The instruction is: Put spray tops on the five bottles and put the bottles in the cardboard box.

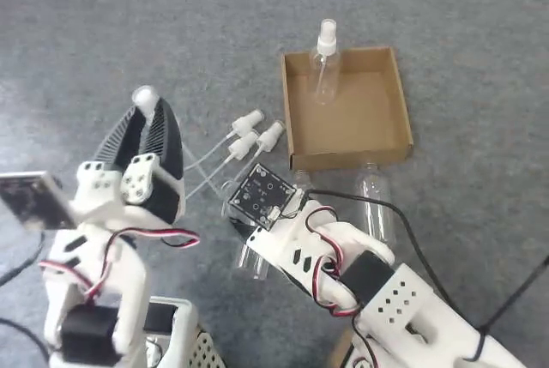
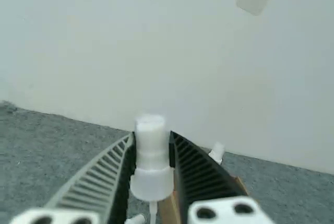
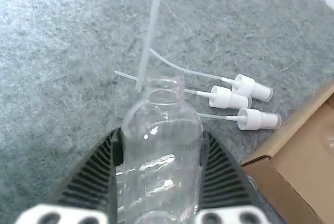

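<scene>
Clear plastic bottle [image 3: 159, 145] is held between the fingers of the right gripper [image 3: 160, 141], which are closed onto its sides. Its open neck points out past the fingertips. A thin dip tube [image 3: 150, 25] is seen coming down toward the bottle's mouth, with its end at the edge of the rim. The white spray top [image 2: 151, 156] is clamped in the left gripper [image 2: 151, 148]. The jaws are drawn narrow on it and the cap stands beyond the fingertips. Three loose spray tops [image 3: 229, 97] are noted side by side on the grey carpet [image 3: 62, 36], just ahead of the right gripper. The cardboard box [image 1: 347, 159] is set beyond them, with a capped bottle [image 1: 326, 63] at its far wall. An uncapped bottle [image 1: 375, 205] is laid on the carpet at the box's near wall, beside the right arm.
</scene>
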Robot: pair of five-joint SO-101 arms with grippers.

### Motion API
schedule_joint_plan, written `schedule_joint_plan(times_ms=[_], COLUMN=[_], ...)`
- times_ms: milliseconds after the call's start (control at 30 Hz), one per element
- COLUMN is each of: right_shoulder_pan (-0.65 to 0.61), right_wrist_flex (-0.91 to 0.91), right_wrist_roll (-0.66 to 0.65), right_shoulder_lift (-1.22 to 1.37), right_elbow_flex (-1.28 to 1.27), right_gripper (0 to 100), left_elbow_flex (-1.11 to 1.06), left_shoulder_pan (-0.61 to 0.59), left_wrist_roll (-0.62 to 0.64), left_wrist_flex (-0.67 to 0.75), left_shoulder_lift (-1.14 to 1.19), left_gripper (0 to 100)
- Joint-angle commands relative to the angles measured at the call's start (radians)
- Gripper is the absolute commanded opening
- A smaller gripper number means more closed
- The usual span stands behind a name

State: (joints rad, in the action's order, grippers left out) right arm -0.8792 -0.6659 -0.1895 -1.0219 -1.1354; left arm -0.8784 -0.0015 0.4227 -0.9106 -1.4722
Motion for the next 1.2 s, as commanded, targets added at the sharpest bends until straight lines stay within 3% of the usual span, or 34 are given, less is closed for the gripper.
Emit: schedule_joint_plan(times_ms=[0, 800, 1033, 1167], right_shoulder_pan=[-0.010, -0.010, -0.010, -0.010], right_wrist_flex=[0.022, 0.024, 0.024, 0.024], right_wrist_roll=[0.003, 0.003, 0.003, 0.003], right_shoulder_lift=[-0.030, -0.028, -0.027, -0.027], right_elbow_flex=[0.003, -0.009, -0.009, -0.009], right_gripper=[0.6, 0.6, 0.6, 0.6], left_elbow_flex=[-0.019, 0.035, 0.054, 0.050], left_shoulder_pan=[0.012, 0.009, -0.084, -0.044], left_wrist_roll=[0.003, 0.002, 0.006, 0.008], left_wrist_flex=[0.064, 0.066, 0.068, 0.060], left_shoulder_lift=[-0.012, -0.014, -0.014, -0.014], left_gripper=[1, 1, 1, 1])
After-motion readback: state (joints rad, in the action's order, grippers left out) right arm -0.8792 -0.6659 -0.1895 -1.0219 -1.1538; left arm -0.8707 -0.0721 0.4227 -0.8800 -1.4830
